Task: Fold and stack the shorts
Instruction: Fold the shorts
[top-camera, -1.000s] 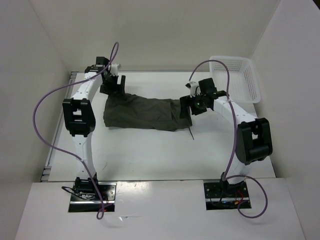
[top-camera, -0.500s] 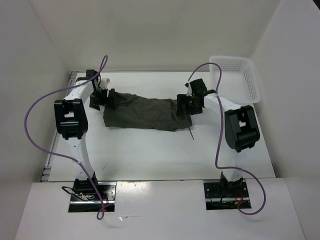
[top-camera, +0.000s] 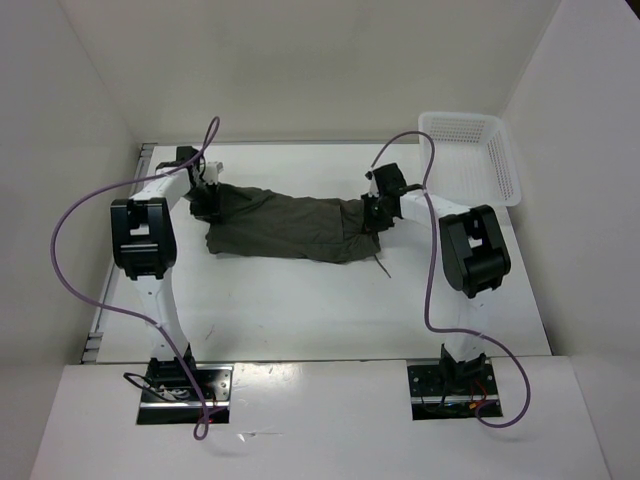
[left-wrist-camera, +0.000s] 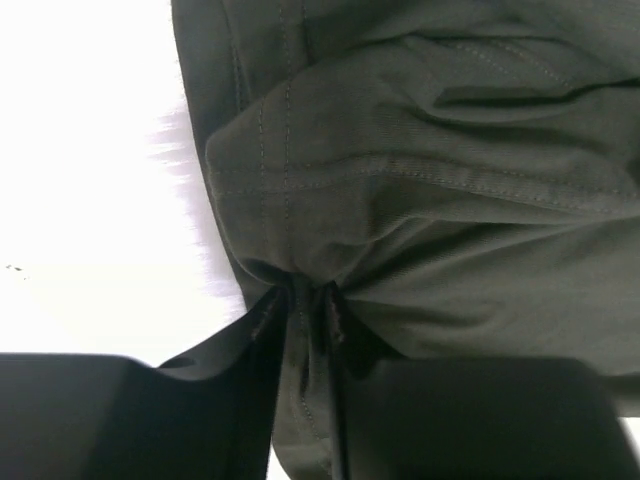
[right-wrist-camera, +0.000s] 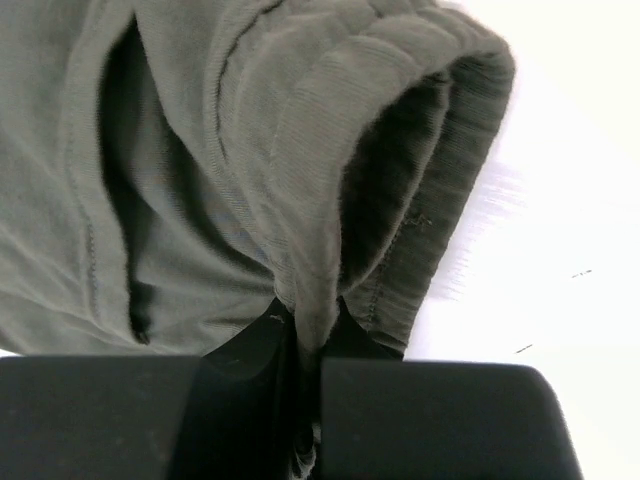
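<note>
Two ends of the shorts (top-camera: 290, 228), lying mid-frame, are pinched: left gripper (top-camera: 212, 200) clamps the left edge, right gripper (top-camera: 372, 215) the ribbed waistband. Bare table (top-camera: 300, 300) below; basket (top-camera: 512, 165) upper right. Cloth olive, rumpled, drawstring (top-camera: 382, 268) trailing downward.

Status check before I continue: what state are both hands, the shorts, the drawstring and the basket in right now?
left hand, shut on the left end of the shorts
right hand, shut on the waistband
shorts, stretched out on the table, pinched at both ends
drawstring, trailing loose on the table
basket, upright at the far right corner
</note>
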